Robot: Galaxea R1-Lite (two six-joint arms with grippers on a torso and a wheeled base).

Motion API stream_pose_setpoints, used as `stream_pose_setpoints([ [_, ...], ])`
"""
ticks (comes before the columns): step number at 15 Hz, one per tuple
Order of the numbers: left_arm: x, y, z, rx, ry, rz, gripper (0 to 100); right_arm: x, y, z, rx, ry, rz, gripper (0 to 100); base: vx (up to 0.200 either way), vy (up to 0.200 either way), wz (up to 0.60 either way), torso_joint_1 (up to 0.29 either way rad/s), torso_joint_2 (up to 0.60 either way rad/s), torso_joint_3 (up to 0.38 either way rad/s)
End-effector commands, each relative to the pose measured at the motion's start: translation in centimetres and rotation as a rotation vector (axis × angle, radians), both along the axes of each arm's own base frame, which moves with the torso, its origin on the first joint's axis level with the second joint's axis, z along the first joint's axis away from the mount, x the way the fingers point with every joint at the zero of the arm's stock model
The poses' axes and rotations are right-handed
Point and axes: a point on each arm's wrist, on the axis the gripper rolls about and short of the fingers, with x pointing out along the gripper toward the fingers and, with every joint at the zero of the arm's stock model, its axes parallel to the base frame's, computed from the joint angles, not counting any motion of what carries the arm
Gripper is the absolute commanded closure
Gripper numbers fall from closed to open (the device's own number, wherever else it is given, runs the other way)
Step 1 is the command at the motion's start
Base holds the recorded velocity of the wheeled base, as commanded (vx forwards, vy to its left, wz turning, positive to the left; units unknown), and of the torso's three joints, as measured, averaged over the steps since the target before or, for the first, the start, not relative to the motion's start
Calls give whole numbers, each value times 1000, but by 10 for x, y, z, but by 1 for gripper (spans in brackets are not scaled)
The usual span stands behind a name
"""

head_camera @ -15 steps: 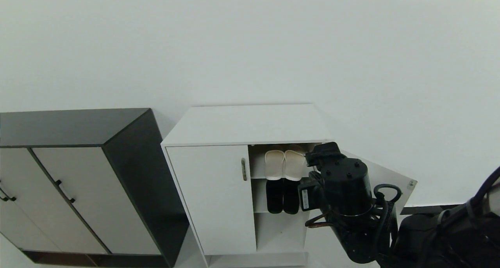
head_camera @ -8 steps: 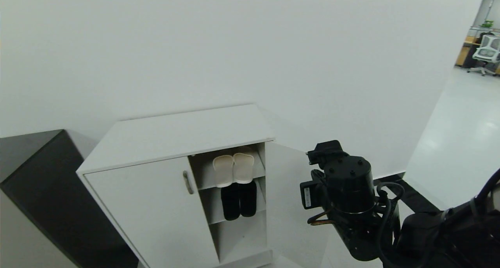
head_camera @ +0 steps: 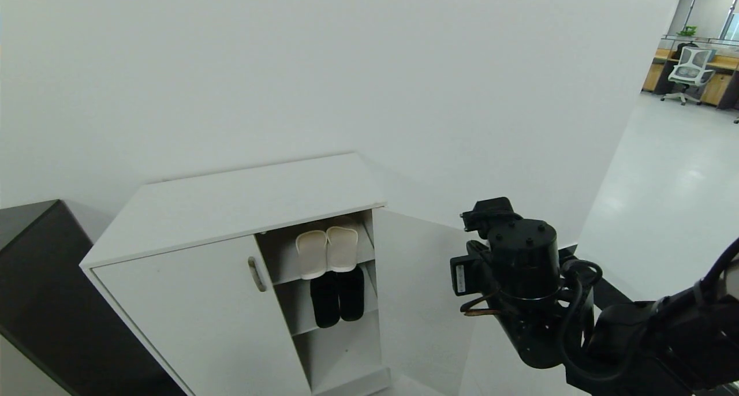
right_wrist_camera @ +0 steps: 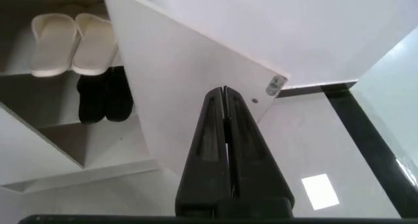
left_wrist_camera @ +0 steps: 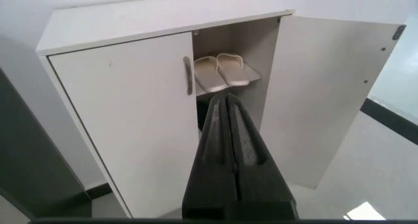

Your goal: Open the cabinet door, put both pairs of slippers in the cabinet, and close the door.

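With slippers [head_camera: 327, 257] shelved, the empty, fully closed right gripper [right_wrist_camera: 224, 93] may shove the open door [head_camera: 415, 303] at right too hard, so it rebounds ajar.

Off to my left there's a dark cabinet [head_camera: 32, 286] with a black top and side. It sits against the plain white wall [head_camera: 346, 67] that runs across pretty much the whole background. A black strip [right_wrist_camera: 366, 139] runs along the foot of that wall on my right. The floor [head_camera: 664, 200] beyond it is pale and glossy, with a bright square patch of light [right_wrist_camera: 320, 190] on it. Way back in the far right corner the room opens into an office area. There's a white office chair [head_camera: 687, 73], wooden desks [head_camera: 717, 87] just behind it, and a small green plant [head_camera: 688, 31] perched higher up.
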Motion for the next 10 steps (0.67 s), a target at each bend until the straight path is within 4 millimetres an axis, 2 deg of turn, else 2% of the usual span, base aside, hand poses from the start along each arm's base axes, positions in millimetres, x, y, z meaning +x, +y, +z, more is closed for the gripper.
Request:
stream_pose_setpoints([
  [1, 0, 0, 0, -1, 0, 0, 100, 5, -2, 1, 3, -2, -12, 100, 0, 0, 0, 0, 0, 0],
  [3, 0, 0, 0, -1, -1, 0, 100, 30, -9, 8, 34, -14, -26, 100, 0, 0, 0, 0, 0, 0],
  [5, 0, 0, 0, -1, -1, 2, 100, 67, -26, 7, 41, 31, -53, 100, 0, 0, 0, 0, 0, 0],
  [6, 0, 0, 0, -3, 1, 2, 100, 79, -29, 7, 54, 36, -72, 100, 0, 0, 0, 0, 0, 0],
  [7, 0, 0, 0, -3, 1, 2, 100, 103, -35, 8, 88, 47, -89, 100, 0, 0, 0, 0, 0, 0],
  [10, 0, 0, 0, -3, 1, 2, 100, 133, -38, 13, 124, 71, -90, 100, 0, 0, 0, 0, 0, 0],
])
